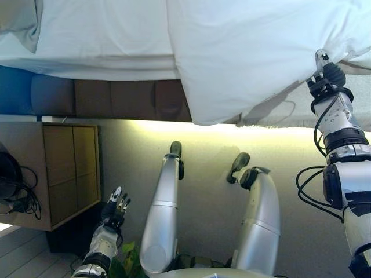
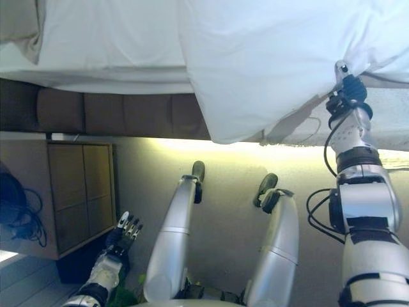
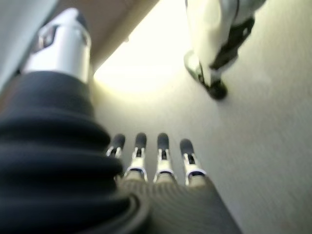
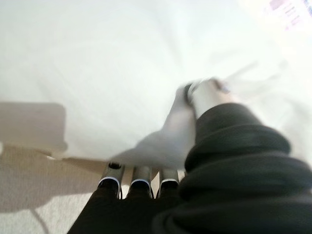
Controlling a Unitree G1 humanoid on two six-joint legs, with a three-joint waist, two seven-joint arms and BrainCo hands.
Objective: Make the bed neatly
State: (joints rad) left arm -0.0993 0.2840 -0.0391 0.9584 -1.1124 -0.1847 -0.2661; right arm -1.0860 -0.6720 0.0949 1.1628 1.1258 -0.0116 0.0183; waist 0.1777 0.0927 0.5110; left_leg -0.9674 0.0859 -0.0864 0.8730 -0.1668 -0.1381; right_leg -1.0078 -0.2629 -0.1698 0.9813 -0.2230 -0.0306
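A white duvet (image 1: pixel 249 52) lies on the bed and hangs over its near edge in a big fold. My right hand (image 1: pixel 326 78) is raised to the duvet's right part. In the right wrist view its thumb (image 4: pixel 207 95) lies on top of the cloth (image 4: pixel 97 58) and its fingers (image 4: pixel 139 178) reach under the edge, about to pinch it. My left hand (image 1: pixel 116 208) hangs low at the lower left, away from the bed, with straight fingers (image 3: pixel 163 151) and nothing in it.
A white sheet (image 1: pixel 104 35) covers the mattress, with a pillow (image 1: pixel 20 23) at the far left. Below it runs the brown padded bed base (image 1: pixel 127 98). A wooden bedside cabinet (image 1: pixel 69 174) with dark cables (image 1: pixel 14 188) on it stands at the left.
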